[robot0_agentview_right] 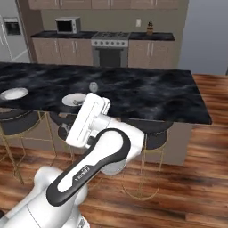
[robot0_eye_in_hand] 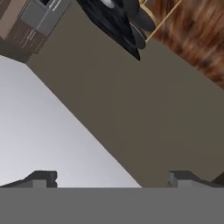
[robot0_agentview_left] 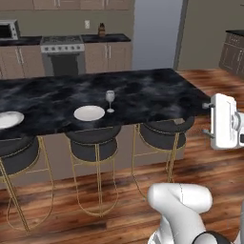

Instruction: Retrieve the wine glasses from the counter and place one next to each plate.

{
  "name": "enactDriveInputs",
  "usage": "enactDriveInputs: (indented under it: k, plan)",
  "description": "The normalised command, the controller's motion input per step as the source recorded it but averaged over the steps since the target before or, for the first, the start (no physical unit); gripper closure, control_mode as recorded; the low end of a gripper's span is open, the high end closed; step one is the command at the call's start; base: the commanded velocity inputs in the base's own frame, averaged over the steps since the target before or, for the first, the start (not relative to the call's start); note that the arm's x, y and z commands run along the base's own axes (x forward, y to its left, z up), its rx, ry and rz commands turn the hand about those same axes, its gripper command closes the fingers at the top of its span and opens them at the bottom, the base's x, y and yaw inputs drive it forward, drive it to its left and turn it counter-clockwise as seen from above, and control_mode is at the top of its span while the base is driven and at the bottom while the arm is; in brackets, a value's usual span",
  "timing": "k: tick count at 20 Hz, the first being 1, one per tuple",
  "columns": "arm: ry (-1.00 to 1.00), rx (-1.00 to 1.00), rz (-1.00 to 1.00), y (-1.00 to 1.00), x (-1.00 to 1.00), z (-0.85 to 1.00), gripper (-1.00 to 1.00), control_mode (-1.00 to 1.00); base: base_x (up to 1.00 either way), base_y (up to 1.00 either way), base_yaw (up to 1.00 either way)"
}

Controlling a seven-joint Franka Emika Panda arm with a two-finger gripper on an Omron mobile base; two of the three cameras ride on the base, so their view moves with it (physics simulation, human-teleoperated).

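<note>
One wine glass (robot0_agentview_left: 110, 100) stands upright on the black marble island (robot0_agentview_left: 143, 93), just beside a white plate (robot0_agentview_left: 89, 113); a second plate (robot0_agentview_left: 8, 119) sits further left. The gripper (robot0_eye_in_hand: 111, 179), well apart from them, gapes wide, apparently holding nothing.

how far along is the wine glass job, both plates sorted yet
About halfway. Done: one wine glass stands on the island just right of the nearer plate. In hand: nothing; the gripper has its jaws open and empty, off the island's right end. Left: the far plate has no glass beside it.
</note>
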Motion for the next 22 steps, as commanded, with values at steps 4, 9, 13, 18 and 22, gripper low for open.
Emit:
enactDriveInputs:
  k: [4, 9, 13, 18, 22]
  plan:
    - [0.00, 0.00, 0.00, 0.00, 0.00, 0.00, -1.00, 1.00, -0.19, -1.00, -0.42]
    - [0.00, 0.00, 0.00, 0.00, 0.00, 0.00, -1.00, 1.00, -0.05, -1.00, -0.34]
    - [0.00, 0.00, 0.00, 0.00, 0.00, 0.00, -1.00, 1.00, 0.00, -1.00, -0.40]
    - [0.00, 0.00, 0.00, 0.00, 0.00, 0.00, -1.00, 1.00, 0.16, -1.00, -0.45]
    - [0.00, 0.00, 0.00, 0.00, 0.00, 0.00, -1.00, 1.00, 0.58, -0.94, -0.42]
